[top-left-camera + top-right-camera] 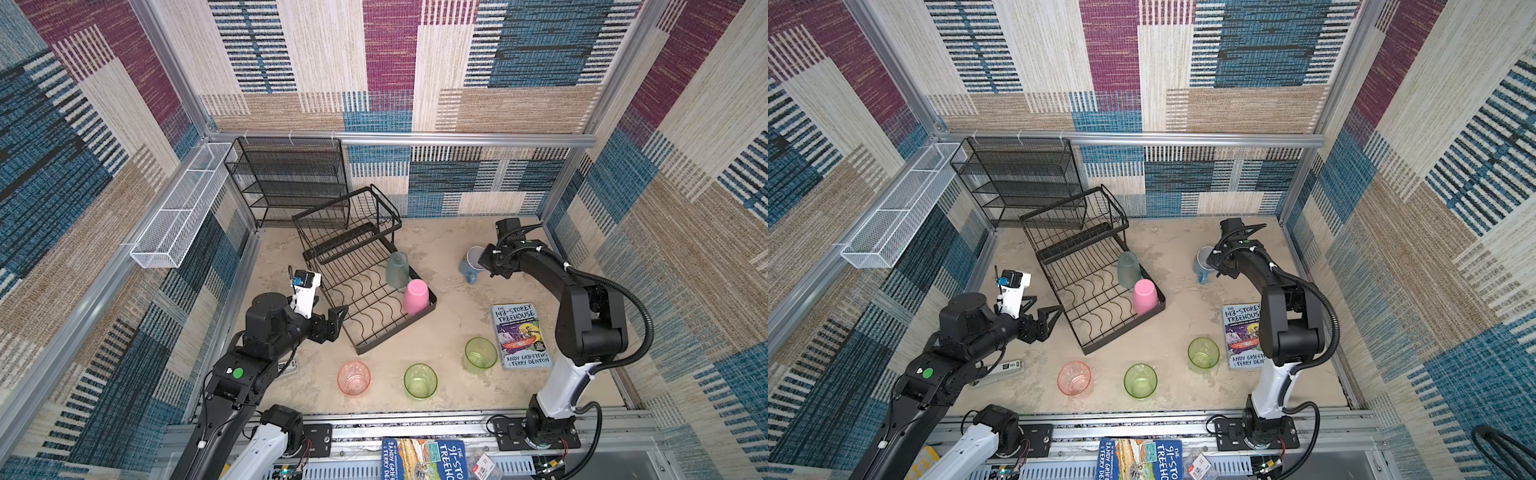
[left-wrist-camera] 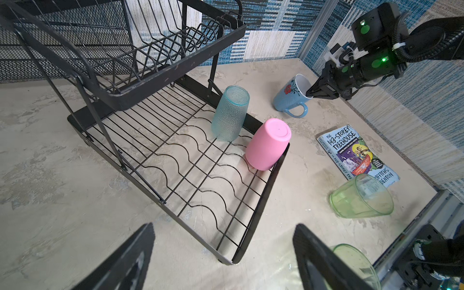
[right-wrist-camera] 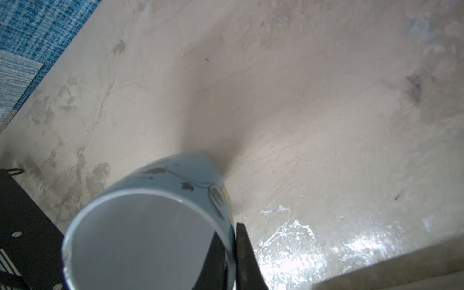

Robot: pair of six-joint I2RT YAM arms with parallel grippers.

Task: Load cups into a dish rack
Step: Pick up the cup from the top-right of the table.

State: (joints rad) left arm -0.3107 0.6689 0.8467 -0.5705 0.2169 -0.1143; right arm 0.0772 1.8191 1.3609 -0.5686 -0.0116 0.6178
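Landmark: dish rack (image 1: 365, 291), black wire, two tiers, standing on the table.
Grey-teal tumbler (image 1: 397, 270): upside down in the rack's lower tray, at the tray edge facing the right arm.
Opaque pink cup (image 1: 415, 297): upside down in the same tray, just beside the tumbler, in the corner nearest the right arm.
Blue mug (image 2: 288, 100): outside the rack on the right-arm side, tilted. Cannot tell whether its base touches the table.
Right gripper (image 3: 232, 251): clamped on the blue mug's rim, one finger inside and one outside. Its tips are hidden behind the wrist in both top views.
Left gripper (image 1: 338, 318): jaws wide apart with nothing between them, just beside the rack on the side away from the mug.
Green cup near book (image 1: 481, 353): upright, robot side of the rack.
Other green cup (image 1: 420, 381): upright, same side. It is cut off and partly behind a finger in the left wrist view.
Translucent pink cup (image 1: 353, 377): upright, same side.
Book (image 1: 521, 336): flat, well apart from the rack.
Unclear: small flat item (image 1: 286, 365) under the left arm, not identifiable.
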